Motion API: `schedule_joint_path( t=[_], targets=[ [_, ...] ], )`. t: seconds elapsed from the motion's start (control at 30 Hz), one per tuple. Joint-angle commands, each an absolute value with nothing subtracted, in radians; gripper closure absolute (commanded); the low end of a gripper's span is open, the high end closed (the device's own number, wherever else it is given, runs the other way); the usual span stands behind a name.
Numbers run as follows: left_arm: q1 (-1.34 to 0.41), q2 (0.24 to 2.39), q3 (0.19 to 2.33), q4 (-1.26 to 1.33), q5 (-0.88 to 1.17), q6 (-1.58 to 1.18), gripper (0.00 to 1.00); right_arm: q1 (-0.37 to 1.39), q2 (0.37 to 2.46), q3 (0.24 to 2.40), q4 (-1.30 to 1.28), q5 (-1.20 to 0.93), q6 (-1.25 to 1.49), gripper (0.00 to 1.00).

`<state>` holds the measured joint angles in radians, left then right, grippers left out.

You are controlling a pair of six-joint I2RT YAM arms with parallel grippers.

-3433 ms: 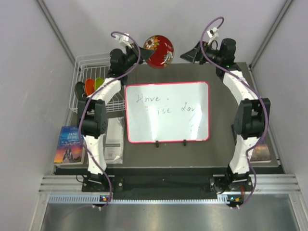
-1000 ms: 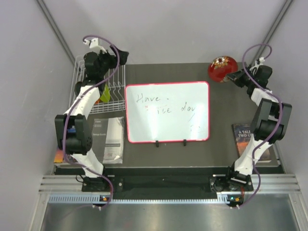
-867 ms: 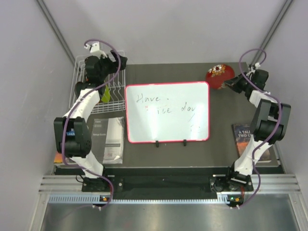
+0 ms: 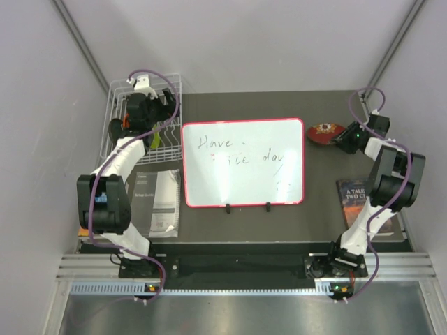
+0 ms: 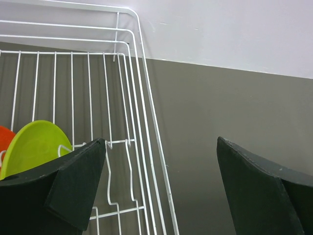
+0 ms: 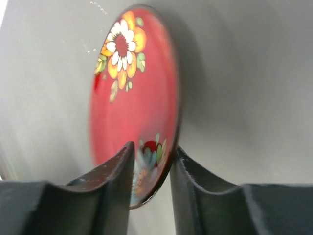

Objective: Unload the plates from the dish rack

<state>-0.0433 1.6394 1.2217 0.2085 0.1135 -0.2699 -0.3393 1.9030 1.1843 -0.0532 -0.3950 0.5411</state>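
The white wire dish rack (image 4: 115,94) stands at the table's back left, and its right rim (image 5: 142,98) runs through the left wrist view. A lime green plate (image 5: 34,144) and an orange plate (image 5: 6,139) stand upright in it. My left gripper (image 4: 166,98) hangs wide open over the rack's right rim (image 5: 161,171), holding nothing. The red plate (image 4: 325,130) with a flower pattern (image 6: 137,98) rests low on the table at the back right. My right gripper (image 6: 150,161) straddles its near rim, its jaws slightly apart and open (image 4: 343,139).
A whiteboard (image 4: 243,162) with a red frame lies in the table's middle. A booklet (image 4: 155,202) lies to its left, near the rack. A book (image 4: 360,192) sits at the right edge under my right arm. Walls close in on both sides.
My right arm has brought the red plate down from upright to nearly flat on the table, and its jaws are just starting to open. My left gripper has shifted a little lower over the rack.
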Motion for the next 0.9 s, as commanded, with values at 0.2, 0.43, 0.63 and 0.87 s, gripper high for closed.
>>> schedule_joint_path(
  t=[0.2,0.43,0.63,0.87],
  targets=[
    [-0.044,1.589,1.218,0.201,0.046,-0.219,0.01,-0.360,1.898,1.198,-0.112,-0.301,0.479,0.38],
    [-0.044,1.586,1.210,0.178,-0.031,-0.183,0.01,-0.360,1.845,1.200,-0.170,-0.207,0.445,0.34],
    [-0.044,1.591,1.187,0.176,-0.164,-0.163,0.01,-0.359,1.735,1.186,-0.209,-0.138,0.405,0.34],
    [-0.034,1.618,1.173,0.178,-0.288,-0.172,0.03,-0.359,1.660,1.183,-0.236,-0.130,0.376,0.34]
  ],
)
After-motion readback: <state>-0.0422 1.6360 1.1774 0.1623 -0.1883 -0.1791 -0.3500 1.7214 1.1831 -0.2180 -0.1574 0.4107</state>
